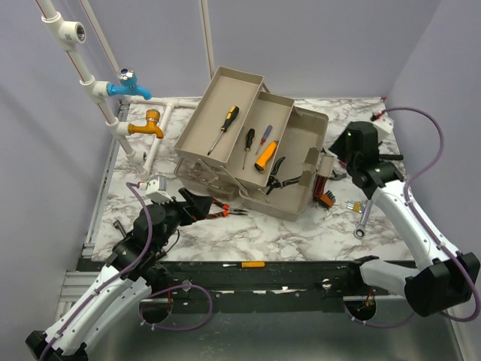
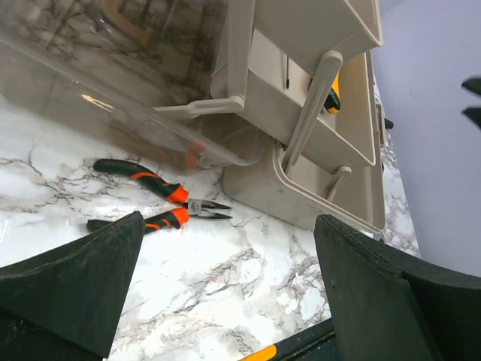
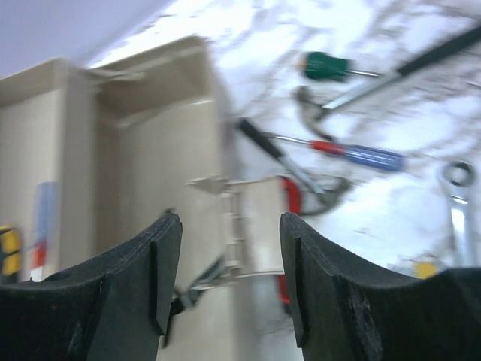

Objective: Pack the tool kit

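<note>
Standing open in the middle of the marble worktop (image 1: 301, 241), the beige toolbox (image 1: 289, 207) has its trays fanned out toward the back left. A yellow-and-black screwdriver (image 1: 225, 128) lies in the far tray. The next tray holds a black screwdriver (image 1: 248, 147) and an orange-handled tool (image 1: 265, 156), and dark cutters (image 1: 276, 173) sit in the deep body.

Just in front of the box, on the left, orange-and-black pliers (image 1: 223, 210) lie flat on the marble. The left claw (image 1: 197, 204) hangs near their handles, jaws spread wide and empty. The right claw (image 1: 340, 154) is at the box's right end, its fingers (image 3: 165, 256) partly apart. That view is blurred, but nothing seems to be gripped between them.

A wrench (image 1: 366, 218) rests on the worktop to the right, with a set of hex keys (image 1: 327, 197) beside the box. White pipes (image 1: 98, 90) with a blue tap (image 1: 129, 88) and an orange tap (image 1: 146, 128) stand at the back left.
</note>
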Motion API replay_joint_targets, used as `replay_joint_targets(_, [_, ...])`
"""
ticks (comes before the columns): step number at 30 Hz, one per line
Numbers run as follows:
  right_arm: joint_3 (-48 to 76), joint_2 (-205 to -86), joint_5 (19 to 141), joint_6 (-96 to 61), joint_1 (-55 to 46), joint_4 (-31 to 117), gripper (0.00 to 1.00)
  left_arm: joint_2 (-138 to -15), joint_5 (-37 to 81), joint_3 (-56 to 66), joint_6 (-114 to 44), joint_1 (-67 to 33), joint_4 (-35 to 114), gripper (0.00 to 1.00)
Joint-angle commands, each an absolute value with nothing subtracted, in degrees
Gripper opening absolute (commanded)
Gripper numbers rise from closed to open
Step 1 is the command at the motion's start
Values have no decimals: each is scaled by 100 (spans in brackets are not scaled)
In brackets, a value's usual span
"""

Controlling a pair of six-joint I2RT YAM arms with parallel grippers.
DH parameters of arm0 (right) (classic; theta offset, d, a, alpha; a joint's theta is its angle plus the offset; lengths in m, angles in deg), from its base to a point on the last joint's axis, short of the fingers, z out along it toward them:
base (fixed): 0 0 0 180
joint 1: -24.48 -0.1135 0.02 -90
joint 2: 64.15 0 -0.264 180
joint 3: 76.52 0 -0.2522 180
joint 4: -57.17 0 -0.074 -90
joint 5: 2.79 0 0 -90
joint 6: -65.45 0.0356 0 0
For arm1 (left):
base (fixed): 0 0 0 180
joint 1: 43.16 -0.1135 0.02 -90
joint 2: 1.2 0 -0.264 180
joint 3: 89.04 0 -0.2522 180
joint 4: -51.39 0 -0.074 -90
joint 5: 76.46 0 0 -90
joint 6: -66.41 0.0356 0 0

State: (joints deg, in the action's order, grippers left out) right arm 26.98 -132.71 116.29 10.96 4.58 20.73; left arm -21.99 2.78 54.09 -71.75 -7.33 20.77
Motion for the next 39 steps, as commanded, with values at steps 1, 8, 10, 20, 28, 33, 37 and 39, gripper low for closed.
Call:
replay_joint_targets(1, [3415,-12690,11669,1071,1196,1598,60,-1940,291,5594,-7315,-773,2207,99])
replay_joint_targets(8, [3825,-13197,10822,1209,2322,1784,59,-1918,1352,5642,-5849,-774,3000,99])
replay_joint_targets(10, [3844,-13526,10519,1274,2549,2011,59,-1965,1603,5717,-5683,-774,3211,99])
replay_joint_targets(20, [3171,-15249,10046,456,2793,2622,72,-1843,2429,6671,-5138,-765,4662,99])
replay_joint_targets(28, [2556,-16103,9565,-868,2797,2715,70,-1697,2562,7147,-4898,-765,5129,99])
replay_joint_targets(33, [1668,-16981,9448,-1423,2798,1863,70,-1626,2540,7280,-4918,-765,5266,99])
replay_joint_targets(37, [1335,-17391,9641,-1688,2795,1558,68,-1630,2464,7324,-4907,-765,5219,99])
replay_joint_targets(39, [1317,-17485,9556,-1766,2798,1509,67,-1632,2453,7341,-4899,-765,5234,99])
